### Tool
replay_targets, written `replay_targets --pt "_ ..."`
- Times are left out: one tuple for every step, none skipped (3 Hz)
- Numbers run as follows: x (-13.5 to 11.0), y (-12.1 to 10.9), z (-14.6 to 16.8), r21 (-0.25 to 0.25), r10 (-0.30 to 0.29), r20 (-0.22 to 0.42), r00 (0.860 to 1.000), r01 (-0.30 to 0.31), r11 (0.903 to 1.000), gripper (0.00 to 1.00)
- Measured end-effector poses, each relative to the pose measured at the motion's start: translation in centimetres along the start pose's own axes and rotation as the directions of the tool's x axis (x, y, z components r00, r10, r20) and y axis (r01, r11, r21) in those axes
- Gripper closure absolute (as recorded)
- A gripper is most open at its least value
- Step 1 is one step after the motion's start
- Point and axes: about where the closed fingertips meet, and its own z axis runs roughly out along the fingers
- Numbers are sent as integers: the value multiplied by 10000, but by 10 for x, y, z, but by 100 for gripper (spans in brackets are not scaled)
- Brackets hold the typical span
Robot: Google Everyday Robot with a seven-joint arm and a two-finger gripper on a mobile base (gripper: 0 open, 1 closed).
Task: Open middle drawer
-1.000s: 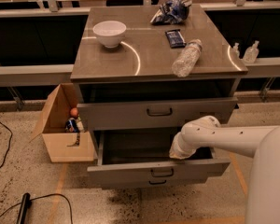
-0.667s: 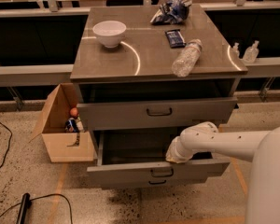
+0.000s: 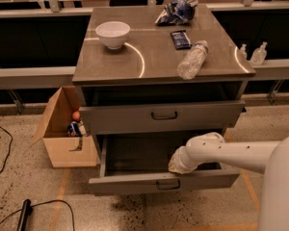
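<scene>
White casing hides the jaws. They sit at the tip of the arm [image 3: 231,152], low against the inner side of the front wall of the middle drawer [image 3: 135,184], and I cannot tell whether they are spread, narrowed or clamped on the lip. The tip lies just above and a little right of the handle [image 3: 167,184], a small dark loop at the centre of the outer face. The handle is therefore across the wall from the jaws, on the camera's side.

The middle drawer stands well out of the cabinet, its plain grey inside open to view. Its long axis runs left to right across the picture. Its travel runs at right angles to that, out of the cabinet toward the camera and the robot's body at lower right. Any further pull has to follow that line, with the jaws drawing the front wall forward from behind. I judge that a good deal of travel is left and the pull is still under way.

Just above, the upper drawer [image 3: 120,119] seems to stand a little out, apart from the arm. Over both is the table [image 3: 154,69], bearing a white bowl [image 3: 112,33] and a plastic bottle [image 3: 192,60] lying on its side. A cardboard box [image 3: 58,146] sits on the floor to the left, beside the drawer's path.
</scene>
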Motion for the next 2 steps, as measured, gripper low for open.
replay_targets --pt "-7 22 5 -467 -349 274 9990 362 9983 100" --pt "-9 42 3 -1073 -692 416 9967 734 9915 100"
